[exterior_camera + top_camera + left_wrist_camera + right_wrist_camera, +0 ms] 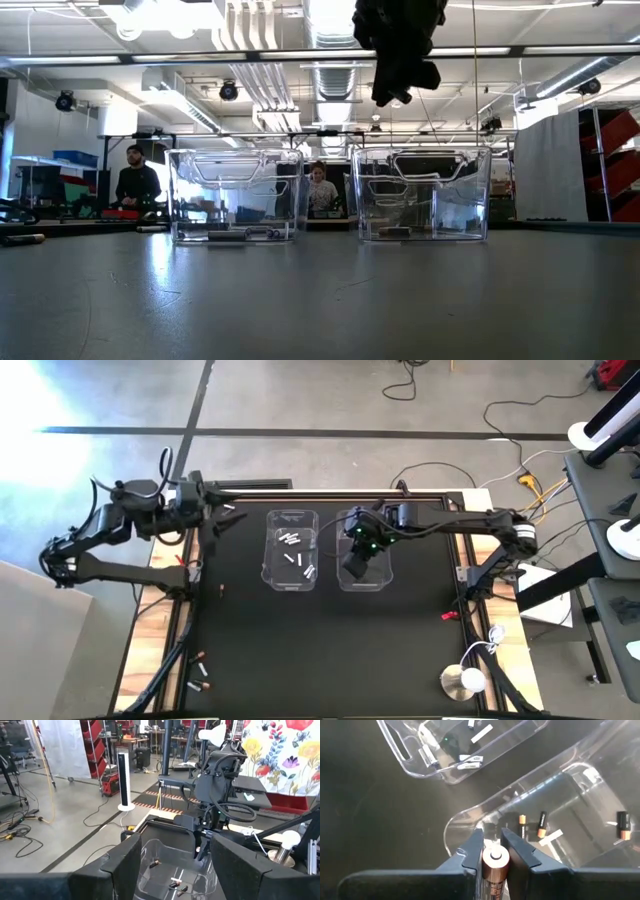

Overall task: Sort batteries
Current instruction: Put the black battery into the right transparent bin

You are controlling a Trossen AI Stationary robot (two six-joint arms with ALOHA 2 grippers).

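Two clear bins stand side by side mid-table. The left bin [292, 548] holds silvery-white batteries [293, 542]; the right bin [365, 552] holds dark batteries with copper ends [541, 824]. My right gripper [493, 851] hangs over the right bin's end, shut on a copper-coloured battery [495, 865]. In the low view it shows above that bin [420, 195]. My left gripper [222, 512] waits high at the table's far left, open, with nothing between its fingers [127, 862]. My right gripper pinches the copper-coloured battery's sides [495, 870] between its two fingers. The battery lies across the fingers, its knobbed end [495, 855] toward the wrist camera. The fingers slant downward from above. The battery is lifted clear, over the right bin's rim [465, 820].
Several loose batteries [200, 672] lie at the table's near left corner. A small red piece [448, 615] lies near the right edge, and a white lamp-like object [465, 680] stands at the near right. People sit in the room beyond the table [135, 180].
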